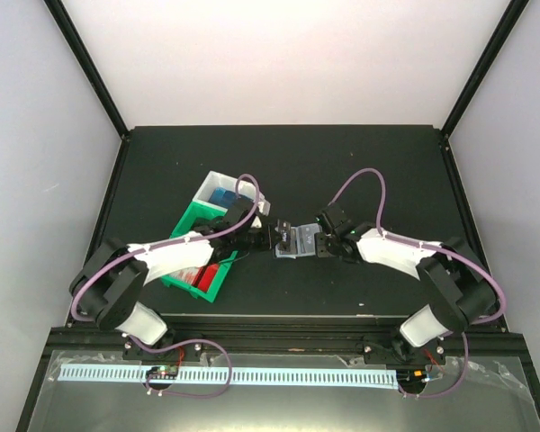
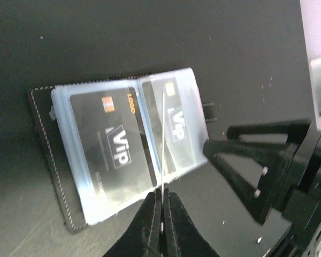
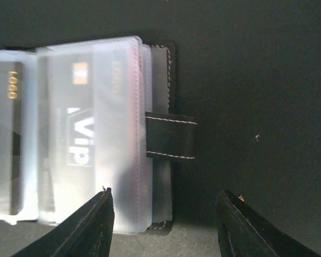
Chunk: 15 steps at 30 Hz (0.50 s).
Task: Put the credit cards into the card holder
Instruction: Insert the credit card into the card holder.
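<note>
Black card holder shows two pocketed cards; left gripper pinches a third card, right gripper gapes.

A black-topped table carries 3 items. An open card holder lies flat near its centre, black cover down and pale inside facing up. To the left of it sits a green tray, with a white tray touching its far end.
</note>
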### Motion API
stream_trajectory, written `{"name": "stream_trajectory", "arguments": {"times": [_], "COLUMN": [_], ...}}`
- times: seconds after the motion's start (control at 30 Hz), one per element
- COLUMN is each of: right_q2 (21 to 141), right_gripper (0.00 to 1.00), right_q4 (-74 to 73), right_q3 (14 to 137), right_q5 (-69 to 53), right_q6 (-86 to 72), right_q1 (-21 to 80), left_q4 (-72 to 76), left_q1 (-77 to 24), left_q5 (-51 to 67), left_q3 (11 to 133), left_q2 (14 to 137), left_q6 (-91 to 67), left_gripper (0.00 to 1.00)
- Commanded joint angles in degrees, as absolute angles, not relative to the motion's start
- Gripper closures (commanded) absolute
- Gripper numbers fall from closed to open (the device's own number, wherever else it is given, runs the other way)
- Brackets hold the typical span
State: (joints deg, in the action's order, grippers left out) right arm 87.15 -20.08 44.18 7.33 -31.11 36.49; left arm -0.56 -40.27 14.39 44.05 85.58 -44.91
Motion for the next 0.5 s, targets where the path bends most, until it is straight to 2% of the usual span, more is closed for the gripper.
{"name": "stream_trajectory", "arguments": {"times": [0.0, 0.47], "right_q2": [90.5, 92.5], "right_gripper": [0.47, 0.52], "right_q4": [-20.9, -20.4], "right_q3": [45.3, 44.3], "right_q5": [9.6, 9.7], "right_q6": [-29.5, -31.2], "right_q1": [36.2, 36.2], "left_q4": [10.8, 19.7], "left_q1": [-41.0, -43.1], "left_q5": [12.0, 9.4], "left_q3": [44.0, 41.2], "left_q2": [89.1, 96.4], "left_q6": [-52.7, -59.8], "left_gripper": [0.98, 0.98]}}
